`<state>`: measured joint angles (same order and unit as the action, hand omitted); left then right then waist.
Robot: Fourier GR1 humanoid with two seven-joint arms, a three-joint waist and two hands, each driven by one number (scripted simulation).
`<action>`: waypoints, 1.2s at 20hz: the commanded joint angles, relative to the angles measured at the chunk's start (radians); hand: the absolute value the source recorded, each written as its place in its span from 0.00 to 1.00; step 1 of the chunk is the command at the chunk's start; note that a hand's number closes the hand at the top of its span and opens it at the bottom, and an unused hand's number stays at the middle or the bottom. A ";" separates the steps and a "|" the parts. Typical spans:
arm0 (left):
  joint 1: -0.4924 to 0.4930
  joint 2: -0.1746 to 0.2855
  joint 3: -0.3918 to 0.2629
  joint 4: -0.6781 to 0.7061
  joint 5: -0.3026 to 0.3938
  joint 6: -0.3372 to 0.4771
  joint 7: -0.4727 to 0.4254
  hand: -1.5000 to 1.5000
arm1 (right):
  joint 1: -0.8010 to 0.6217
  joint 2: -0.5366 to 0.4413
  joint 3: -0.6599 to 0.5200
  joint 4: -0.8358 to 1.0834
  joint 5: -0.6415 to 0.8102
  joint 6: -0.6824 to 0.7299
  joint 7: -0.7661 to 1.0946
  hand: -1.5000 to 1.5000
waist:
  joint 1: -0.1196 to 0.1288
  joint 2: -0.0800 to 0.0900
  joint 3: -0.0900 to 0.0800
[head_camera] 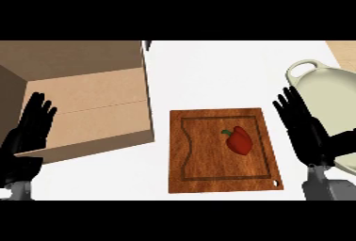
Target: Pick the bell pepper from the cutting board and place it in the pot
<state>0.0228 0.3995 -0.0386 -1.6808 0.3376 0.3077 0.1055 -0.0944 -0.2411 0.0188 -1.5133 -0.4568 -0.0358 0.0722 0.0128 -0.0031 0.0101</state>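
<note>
1. Desk: white top, carrying everything listed below and showing bare along the middle of the view.

2. Box: tan cardboard, standing open at the upper left of the desk. Its right wall is running just beside the cutting board's upper left corner, with a strip of white showing between them.

3. Cutting board: brown wood, lying flat at the centre. A groove is running round inside its edge, and a small hole is sitting at its lower right corner.

4. Pot: cream, standing at the right and being cut off by the view's edge. A loop handle is pointing toward the upper left. It is sitting apart from the cutting board.

5. Right hand: black, released, fingers straight and pointing up. It is showing between the cutting board and the pot, overlapping the pot's left rim in this view, and holding nothing.

6. Left hand: black, released, fingers straight and pointing up. It is resting at the left edge, in front of the box's lower left part, and holding nothing.

7. Bell pepper: red with a green stem, lying on the cutting board's upper right part, inside the groove. It is sitting near the right hand, with neither hand touching it.
</note>
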 commanded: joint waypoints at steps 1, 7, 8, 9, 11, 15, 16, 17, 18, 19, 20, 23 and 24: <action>-0.027 0.022 0.014 -0.032 -0.004 -0.006 0.037 0.50 | -0.133 0.002 0.045 0.078 0.021 0.099 -0.044 1.00 | 0.007 0.005 -0.009; -0.094 0.016 -0.044 -0.018 -0.037 -0.028 0.007 0.50 | -0.411 -0.265 0.157 -0.082 0.255 0.376 -0.174 1.00 | 0.082 -0.025 -0.030; -0.125 0.016 -0.055 -0.029 -0.033 -0.042 0.013 0.50 | -0.418 -0.290 0.197 -0.026 0.325 0.413 -0.206 1.00 | 0.081 0.020 -0.012; -0.150 -0.001 -0.065 -0.005 -0.035 -0.040 0.010 0.50 | -0.426 -0.234 0.194 0.094 0.301 0.444 -0.293 0.00 | 0.081 0.046 -0.006; -0.184 0.002 -0.059 -0.010 -0.043 -0.023 0.031 0.50 | -0.408 -0.212 0.181 0.186 0.298 0.511 -0.485 0.00 | 0.064 0.042 -0.002; -0.234 -0.030 -0.096 0.027 -0.074 0.004 0.058 0.50 | -0.501 -0.217 0.174 0.323 0.332 0.616 -0.708 0.00 | 0.053 0.037 -0.004; -0.220 -0.013 -0.072 0.034 -0.067 -0.011 0.039 0.50 | -0.512 -0.247 0.164 0.367 0.344 0.658 -0.772 0.00 | 0.059 0.036 -0.004; -0.258 0.004 -0.042 0.072 -0.058 -0.017 0.053 0.50 | -0.548 -0.259 0.180 0.389 0.383 0.678 -0.809 0.00 | 0.045 0.032 -0.006; -0.205 -0.019 -0.075 0.050 -0.066 -0.018 0.035 0.50 | -0.593 -0.301 0.158 0.441 0.376 0.720 -0.829 0.00 | 0.065 0.033 -0.006; -0.262 -0.024 -0.072 0.043 -0.068 0.004 0.075 0.50 | -0.596 -0.322 0.175 0.456 0.391 0.757 -0.865 0.00 | 0.042 0.027 -0.006; -0.277 -0.012 -0.057 0.062 -0.062 -0.006 0.078 0.50 | -0.620 -0.338 0.216 0.455 0.442 0.756 -0.858 0.00 | 0.043 0.027 -0.007; -0.249 -0.013 -0.056 0.050 -0.059 -0.002 0.090 0.50 | -0.673 -0.380 0.312 0.442 0.517 0.780 -0.824 0.00 | 0.051 0.019 -0.008; -0.246 -0.011 -0.053 0.083 -0.070 -0.019 0.045 0.50 | -0.701 -0.422 0.322 0.431 0.522 0.810 -0.813 0.00 | 0.037 0.019 -0.009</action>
<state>-0.2231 0.3855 -0.0956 -1.6159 0.2770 0.2935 0.1608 -0.7239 -0.5871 0.2754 -1.1151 -0.0117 0.5948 -0.6210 0.0603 0.0226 0.0025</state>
